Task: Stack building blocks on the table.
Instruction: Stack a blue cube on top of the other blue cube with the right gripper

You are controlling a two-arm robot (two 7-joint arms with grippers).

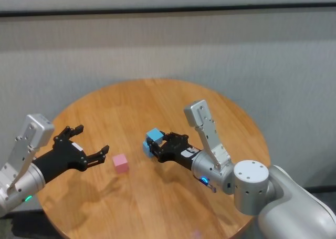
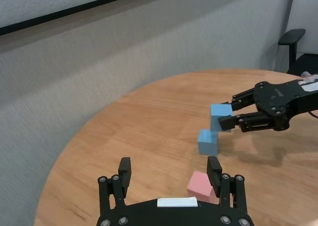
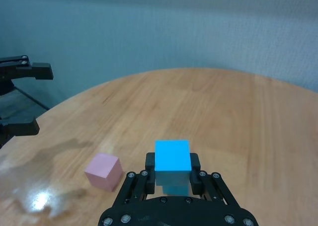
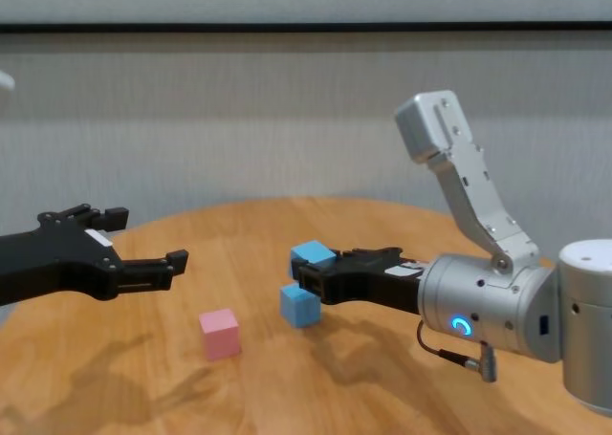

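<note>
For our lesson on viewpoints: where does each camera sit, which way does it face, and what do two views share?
Head: high, looking down on the table; both arms.
Chest: low, facing forward; both forearms.
Left wrist: behind the open left claw, facing the pink block.
Right wrist: behind the right claw holding a blue block.
Both wrist views share the pink block.
</note>
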